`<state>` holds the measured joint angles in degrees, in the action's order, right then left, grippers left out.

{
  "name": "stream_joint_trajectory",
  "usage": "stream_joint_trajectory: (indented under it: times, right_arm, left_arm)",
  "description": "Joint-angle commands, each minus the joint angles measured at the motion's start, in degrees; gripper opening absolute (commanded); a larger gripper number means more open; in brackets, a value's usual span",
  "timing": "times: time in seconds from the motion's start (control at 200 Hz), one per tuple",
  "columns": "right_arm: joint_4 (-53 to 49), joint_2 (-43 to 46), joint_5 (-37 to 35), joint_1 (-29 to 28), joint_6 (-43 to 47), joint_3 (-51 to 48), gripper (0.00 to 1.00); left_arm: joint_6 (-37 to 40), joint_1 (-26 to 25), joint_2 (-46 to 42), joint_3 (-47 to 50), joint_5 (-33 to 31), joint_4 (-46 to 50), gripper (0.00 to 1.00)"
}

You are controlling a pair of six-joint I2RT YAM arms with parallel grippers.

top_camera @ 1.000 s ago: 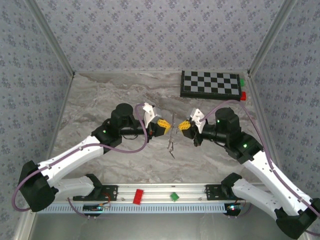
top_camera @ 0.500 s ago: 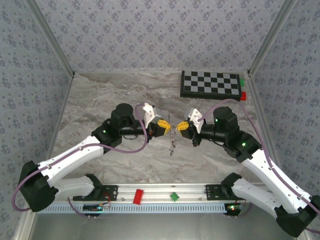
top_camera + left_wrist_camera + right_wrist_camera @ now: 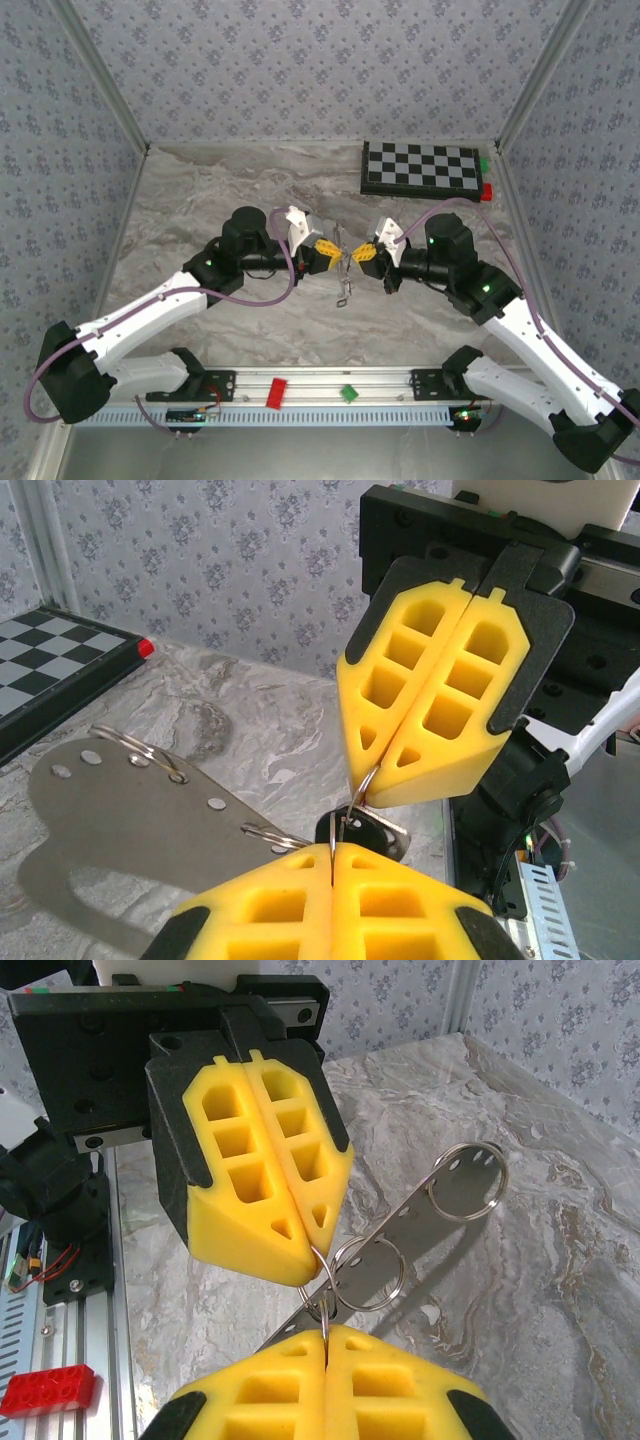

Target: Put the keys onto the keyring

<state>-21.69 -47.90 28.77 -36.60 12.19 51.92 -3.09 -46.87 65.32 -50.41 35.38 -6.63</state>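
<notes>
Grey marble table (image 3: 220, 200), checkered board (image 3: 420, 168) far right, red block (image 3: 486, 191) beside it

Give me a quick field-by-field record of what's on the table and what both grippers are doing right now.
left gripper: shut, pinching the keyring
right gripper: shut, pinching another thin ring linked with the keyring
keyring: thin wire loop, held up in the left gripper
metal strip: perforated, rings through its holes, a larger ring at its far end
key: black head just beyond the grippers; blade hidden
checkered board: far right corner of the marble table
task status: cannot tell whether a key is on the keyring
</notes>
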Motion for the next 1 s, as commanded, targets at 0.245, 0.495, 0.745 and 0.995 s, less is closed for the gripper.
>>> stream_joint_trajectory:
  times: [0.245, 0.495, 0.745, 0.995]
  right_arm:
    - [-0.2, 0.0, -0.5, -0.8, 1.2, 1.7, 0.00]
    - [-0.8, 0.6, -2.4, -1.3, 1.8, 1.5, 0.00]
    - [-0.1, 2.4, -3.7, -1.1, 2.2, 0.4, 0.00]
    - [0.1, 1.6, -2.7, -1.2, 2.1, 0.5, 0.00]
  left_arm:
    - [0.0, 0.2, -0.7, -0.6, 2.6, -2.8, 0.00]
    - [0.1, 0.1, -0.5, -0.6, 2.2, -2.6, 0.00]
    - [0.2, 0.1, -0.7, -0.5, 1.3, -2.5, 0.00]
    - [0.1, 0.2, -0.5, -0.6, 1.9, -2.6, 0.00]
